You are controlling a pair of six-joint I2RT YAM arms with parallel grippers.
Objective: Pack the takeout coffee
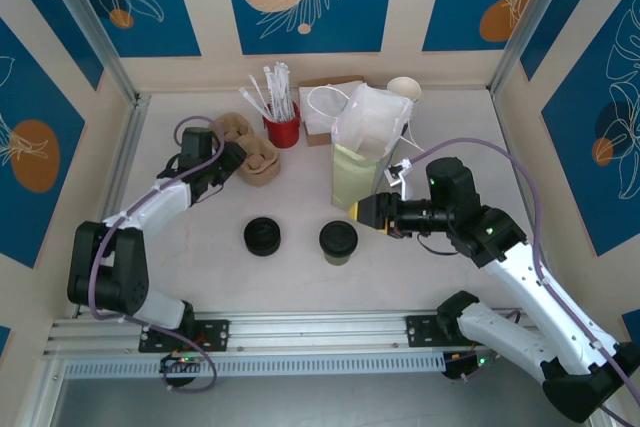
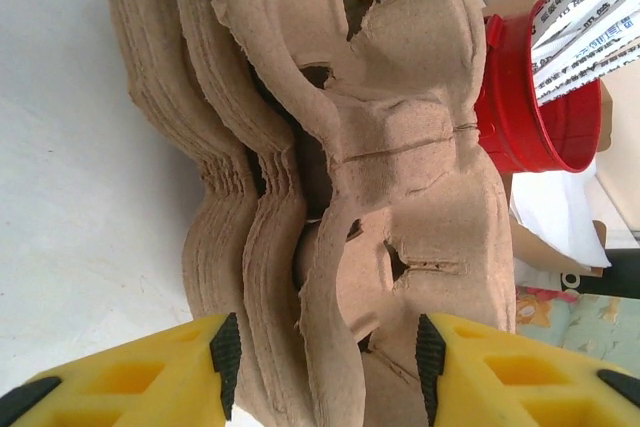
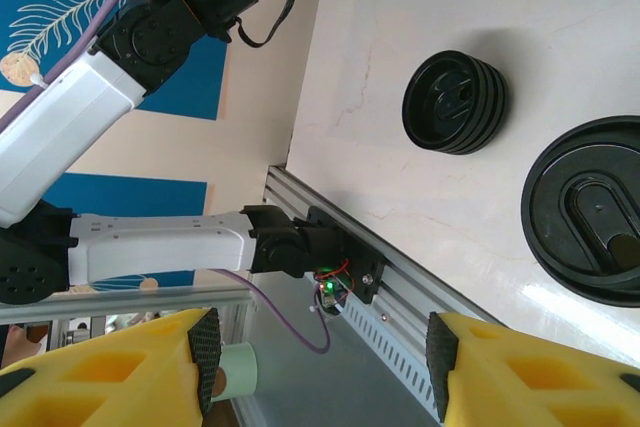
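Note:
The takeout coffee (image 1: 338, 242), a small olive-green cup under a round black lid, stands upright at the table's front middle; its lid (image 3: 590, 212) sits at the right edge of the right wrist view. My right gripper (image 1: 361, 213) hovers just right of and above the cup, beside the bag, open with nothing between its fingers (image 3: 325, 357). My left gripper (image 1: 232, 159) is at the back left, open, its fingers straddling the top of a stack of brown pulp cup carriers (image 2: 380, 147), (image 1: 252, 152).
A low black lid disc (image 1: 262, 236), (image 3: 455, 102) lies left of the coffee. A pale green bag with a white top (image 1: 360, 162) stands behind it. A red cup of wrapped sticks (image 1: 282, 127), a brown box (image 1: 328, 107) and a white paper cup (image 1: 405, 89) line the back.

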